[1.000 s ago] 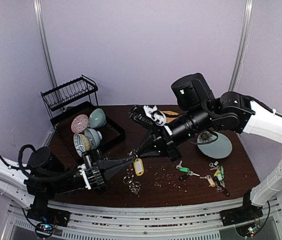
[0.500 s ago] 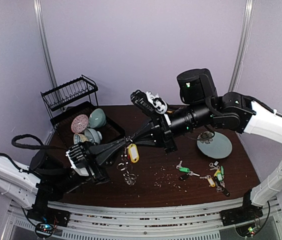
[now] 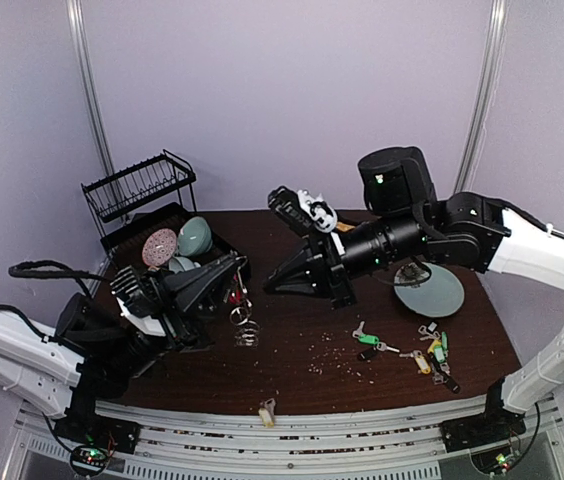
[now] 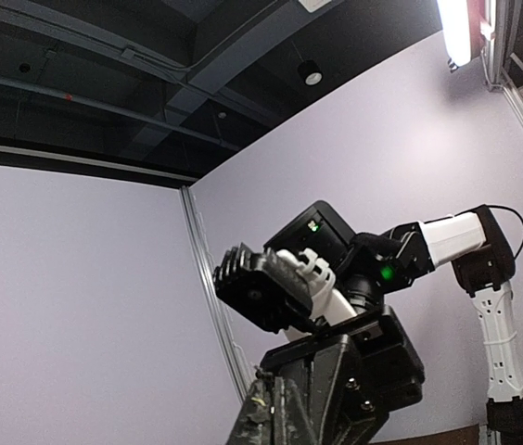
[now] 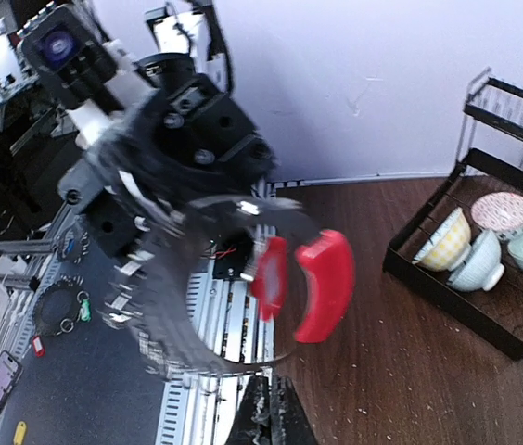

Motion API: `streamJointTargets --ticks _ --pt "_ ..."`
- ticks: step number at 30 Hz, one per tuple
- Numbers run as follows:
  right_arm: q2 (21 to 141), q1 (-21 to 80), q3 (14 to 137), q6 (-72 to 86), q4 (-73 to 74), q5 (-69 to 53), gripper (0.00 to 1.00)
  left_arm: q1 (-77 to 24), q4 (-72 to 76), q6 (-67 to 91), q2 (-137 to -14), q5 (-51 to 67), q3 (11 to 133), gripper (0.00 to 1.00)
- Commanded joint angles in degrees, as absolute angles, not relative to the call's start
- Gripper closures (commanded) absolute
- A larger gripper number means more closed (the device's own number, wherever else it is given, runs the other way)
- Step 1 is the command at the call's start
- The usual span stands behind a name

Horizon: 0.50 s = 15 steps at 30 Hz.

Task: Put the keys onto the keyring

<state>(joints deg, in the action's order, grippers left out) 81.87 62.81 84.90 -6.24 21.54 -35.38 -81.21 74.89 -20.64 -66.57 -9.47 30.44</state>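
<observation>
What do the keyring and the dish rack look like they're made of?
The keyring: silvery coiled ring, likely metal; its hanging tags are smooth and red, probably plastic. The dish rack: thin black wires, probably coated metal.

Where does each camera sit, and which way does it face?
Top external: above, behind the bases, looking down on the table; left arm and right arm show.
Left wrist: on the left arm, tilted up at wall and ceiling; left claw below.
Right wrist: on the right arm, facing the keyring; right claw below.
Shared: top and left wrist both show the right arm.
</observation>
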Motion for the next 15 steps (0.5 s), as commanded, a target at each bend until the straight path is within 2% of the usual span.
streamJointTargets --ticks 1,9,12,15 --pt "77.3 57.4 79.8 0.1 13.2 -37.3 1.00 -80.9 77.1 -20.1 -65.2 -8.3 31.4 1.00" --pt "76.2 55.4 78.2 2.2 10.6 -38.3 0.99 -79.4 68.8 -17.3 -61.3 -9.2 31.1 1.00" --pt "73.9 55.4 75.6 1.9 5.0 -41.7 0.83 -77.7 65.5 -11.6 -59.4 -8.7 30.3 1.00" --pt "73.1 56.4 72.5 3.4 -4.0 -45.1 0.75 -77.5 63.2 -9.3 -58.6 -7.6 30.2 1.00"
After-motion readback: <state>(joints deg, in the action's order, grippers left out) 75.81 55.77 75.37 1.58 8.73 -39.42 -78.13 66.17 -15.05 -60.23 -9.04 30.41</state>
